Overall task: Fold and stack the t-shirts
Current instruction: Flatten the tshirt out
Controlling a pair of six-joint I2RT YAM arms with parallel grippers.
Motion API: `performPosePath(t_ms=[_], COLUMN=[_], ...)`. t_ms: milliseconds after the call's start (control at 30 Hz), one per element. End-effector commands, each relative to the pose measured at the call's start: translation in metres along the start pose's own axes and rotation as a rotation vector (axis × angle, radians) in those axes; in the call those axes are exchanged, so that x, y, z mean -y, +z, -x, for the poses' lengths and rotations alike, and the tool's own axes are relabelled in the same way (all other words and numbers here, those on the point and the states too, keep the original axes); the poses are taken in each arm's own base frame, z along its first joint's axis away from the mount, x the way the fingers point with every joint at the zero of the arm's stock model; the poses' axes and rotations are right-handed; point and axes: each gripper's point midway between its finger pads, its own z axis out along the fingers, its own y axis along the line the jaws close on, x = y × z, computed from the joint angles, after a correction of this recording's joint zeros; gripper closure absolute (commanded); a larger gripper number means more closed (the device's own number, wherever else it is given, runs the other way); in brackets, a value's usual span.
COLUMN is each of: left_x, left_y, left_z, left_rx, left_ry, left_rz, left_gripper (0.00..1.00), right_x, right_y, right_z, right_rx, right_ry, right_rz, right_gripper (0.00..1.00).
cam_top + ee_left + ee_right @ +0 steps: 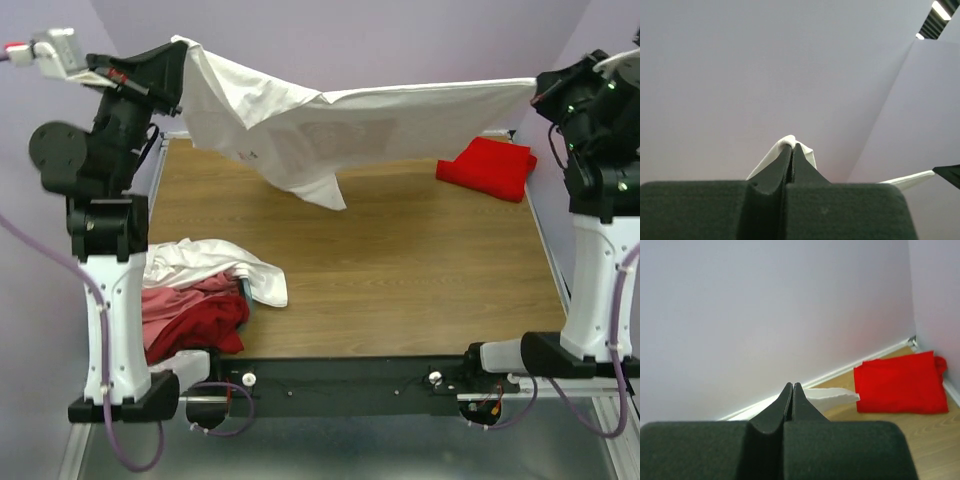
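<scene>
The left pincer [792,147] is pressed together on a bunched corner of the white shirt [300,125], with a wad of cloth curling over its tips. The right pincer [791,386] is pressed together too, gripping a thin edge of the same shirt. That edge shows as a pale sliver just past its tips.

Between them the shirt hangs in the air over the far half of the bench [400,270]. Its upper edge is drawn nearly straight, and one loose part droops at the middle without quite reaching the wood.

The step in hand looks like laying the shirt flat for folding. To do it well, both arms should come down together at the same height, with the top edge kept taut. The drooping part should touch the bench first, then the rest should be drawn out so the cloth lands without a tuck. The landing spot should be the bare middle, clear of the folded red shirt [490,165] at the far right and the unfolded pile [200,290] at the near left. A one-sided pull could tear the thin right-hand grip loose.

Only the top view shows the whole span, the droop, the faint print and the pile. The wrist views show how much cloth each grip has. The left one otherwise shows mostly wall [765,65] and the taut edge. The right one shows the red shirt lying square beside the wall.
</scene>
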Motion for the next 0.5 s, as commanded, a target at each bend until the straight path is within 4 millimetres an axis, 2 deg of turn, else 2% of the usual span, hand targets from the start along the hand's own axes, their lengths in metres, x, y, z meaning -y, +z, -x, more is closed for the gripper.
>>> performPosePath(t_ms=[0,33,67,100,167,233,333,367,467], left_x=[0.033,0.037,0.042,0.052,0.060,0.081,0.100,0.114,0.135], left_y=[-0.040,-0.047,-0.055,-0.068,-0.081,-0.101,-0.117,-0.128,-0.143], left_z=[0.052,0.058,0.065,0.078,0.091,0.113,0.132,0.146,0.165], left_rx=[0.159,0.174,0.191,0.227,0.251,0.302,0.339,0.376,0.427], left_ry=[0.118,0.130,0.152,0.165,0.189,0.230,0.264,0.278,0.279], left_rz=[-0.012,-0.008,-0.004,-0.005,0.005,-0.016,-0.036,-0.058,-0.102], left_gripper=[1.00,1.00,1.00,1.00,1.00,1.00,1.00,1.00,1.00], right_x=[0.001,0.002,0.005,0.006,0.008,0.010,0.011,0.014,0.018], right_y=[-0.062,-0.072,-0.092,-0.100,-0.124,-0.144,-0.166,-0.172,-0.193], right_z=[0.062,0.069,0.084,0.089,0.105,0.119,0.136,0.141,0.159], right_rx=[0.202,0.226,0.276,0.295,0.351,0.398,0.453,0.471,0.536], right_ry=[-0.022,-0.024,-0.023,-0.022,-0.018,-0.013,-0.014,-0.019,-0.029], right_rz=[-0.006,-0.010,-0.019,-0.023,-0.031,-0.037,-0.041,-0.059,-0.082], right_gripper=[0.99,0.99,0.99,1.00,1.00,0.99,1.00,0.99,0.99])
